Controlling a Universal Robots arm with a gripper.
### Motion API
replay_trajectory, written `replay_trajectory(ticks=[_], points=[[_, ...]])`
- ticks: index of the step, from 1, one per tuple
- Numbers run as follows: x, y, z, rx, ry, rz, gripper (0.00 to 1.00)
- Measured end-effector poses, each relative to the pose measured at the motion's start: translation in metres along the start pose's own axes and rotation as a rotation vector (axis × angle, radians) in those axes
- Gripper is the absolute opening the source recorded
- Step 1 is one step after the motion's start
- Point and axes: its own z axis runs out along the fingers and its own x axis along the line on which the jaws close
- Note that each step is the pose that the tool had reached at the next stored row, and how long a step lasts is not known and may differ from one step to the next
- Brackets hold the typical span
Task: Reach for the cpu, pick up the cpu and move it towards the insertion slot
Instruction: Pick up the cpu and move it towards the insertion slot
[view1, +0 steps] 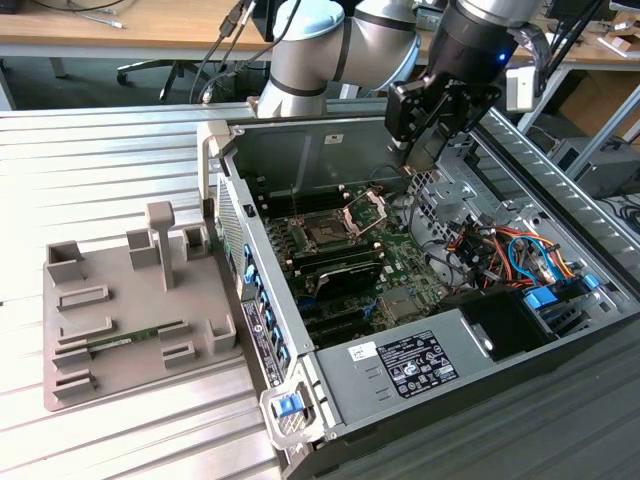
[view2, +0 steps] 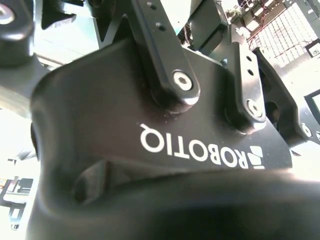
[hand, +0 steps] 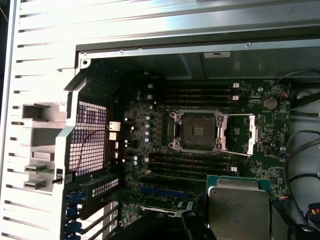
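Carrying stage: hand (view1: 425, 160) pinching cpu (hand: 239, 207) above the motherboard, near but not yet over the open slot (hand: 196, 131)

A ribbed metal table (view1: 120, 150) carries everything. On it rest an open computer case (view1: 330, 395) and a grey fixture tray (view1: 130, 375) (just beside each other).
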Motion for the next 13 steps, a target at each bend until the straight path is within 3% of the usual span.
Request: replay_trajectory(ticks=[13], points=[[-0.0032,-0.0002,0.0006,0.0,0.0,0.0,0.55]])
